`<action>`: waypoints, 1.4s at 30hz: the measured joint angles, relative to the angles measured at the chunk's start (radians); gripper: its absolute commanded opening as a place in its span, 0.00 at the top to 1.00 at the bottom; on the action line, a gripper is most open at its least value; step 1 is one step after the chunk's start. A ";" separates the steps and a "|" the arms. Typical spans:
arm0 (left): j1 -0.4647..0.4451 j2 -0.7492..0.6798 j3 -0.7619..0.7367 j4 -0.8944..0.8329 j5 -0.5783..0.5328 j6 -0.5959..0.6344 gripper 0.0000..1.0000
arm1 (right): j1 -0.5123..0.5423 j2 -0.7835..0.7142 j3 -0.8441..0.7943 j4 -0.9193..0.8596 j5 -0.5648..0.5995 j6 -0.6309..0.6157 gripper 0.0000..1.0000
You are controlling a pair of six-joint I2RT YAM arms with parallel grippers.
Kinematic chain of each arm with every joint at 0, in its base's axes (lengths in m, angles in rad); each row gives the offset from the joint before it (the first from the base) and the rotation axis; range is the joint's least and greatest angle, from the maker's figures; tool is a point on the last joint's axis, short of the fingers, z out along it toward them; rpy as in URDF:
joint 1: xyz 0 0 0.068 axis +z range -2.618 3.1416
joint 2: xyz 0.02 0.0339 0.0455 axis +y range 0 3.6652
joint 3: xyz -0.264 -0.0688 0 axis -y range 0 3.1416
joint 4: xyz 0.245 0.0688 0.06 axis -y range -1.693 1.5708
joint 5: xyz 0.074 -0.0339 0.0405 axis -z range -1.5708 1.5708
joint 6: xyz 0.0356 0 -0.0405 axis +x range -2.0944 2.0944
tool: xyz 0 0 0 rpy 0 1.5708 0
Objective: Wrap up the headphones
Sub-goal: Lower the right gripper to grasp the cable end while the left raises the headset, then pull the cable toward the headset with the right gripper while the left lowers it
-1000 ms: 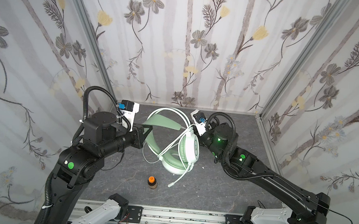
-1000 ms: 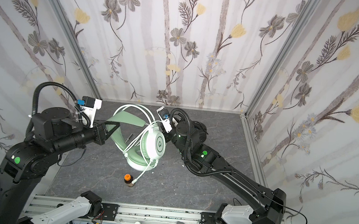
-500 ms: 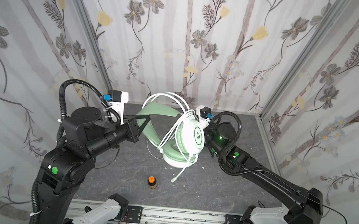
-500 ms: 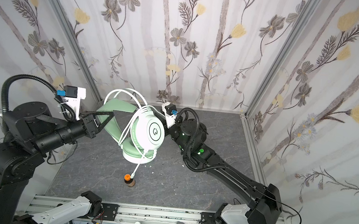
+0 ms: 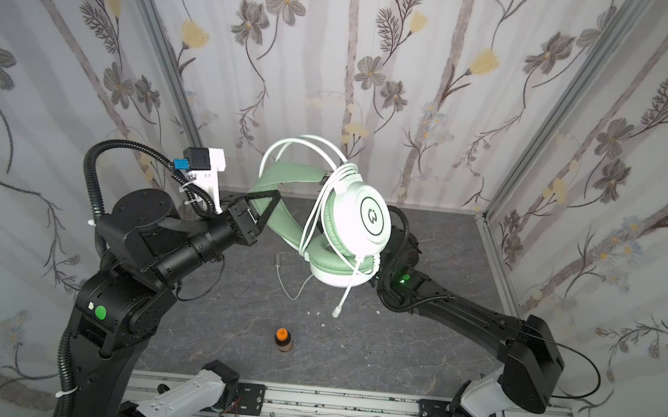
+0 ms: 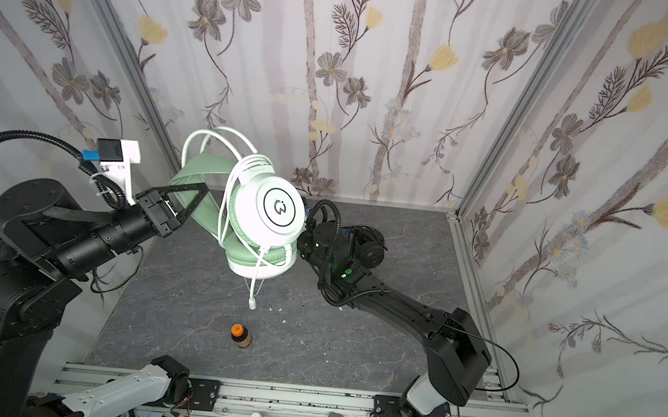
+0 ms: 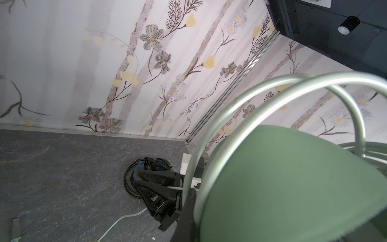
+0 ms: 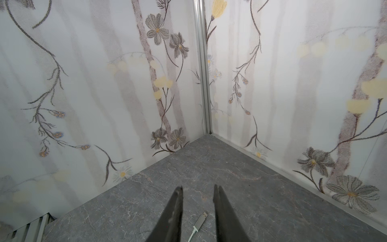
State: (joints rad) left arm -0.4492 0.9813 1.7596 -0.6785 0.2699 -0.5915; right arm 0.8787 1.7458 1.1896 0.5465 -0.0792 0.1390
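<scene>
Mint-green headphones (image 5: 354,220) hung above the table (image 5: 414,351), left gripper (image 5: 275,199) clenched on their headband. Black headphones (image 6: 368,248) lay by the right arm, seemingly coiled. White cable (image 5: 309,219) crossed the headband several times; I judged its tail unwound. The right wrist view showed the right gripper (image 8: 198,193) released and empty, USB plug (image 8: 201,219) beneath.

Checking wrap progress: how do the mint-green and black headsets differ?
The mint-green headset hangs in the air, headband clamped in the left gripper; the black headset lies on the table. Mint-green has white cups and cable; black shows blue inside. Both are over-ear.
</scene>
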 measured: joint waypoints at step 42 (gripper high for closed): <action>0.057 0.090 -0.068 0.157 -0.597 -0.150 1.00 | 0.291 0.049 0.111 -0.546 0.294 -0.054 1.00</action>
State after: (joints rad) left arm -0.3923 1.0718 1.6920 -0.5217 -0.3271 -0.7418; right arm 1.1694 1.7950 1.3006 0.0010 0.2146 0.0849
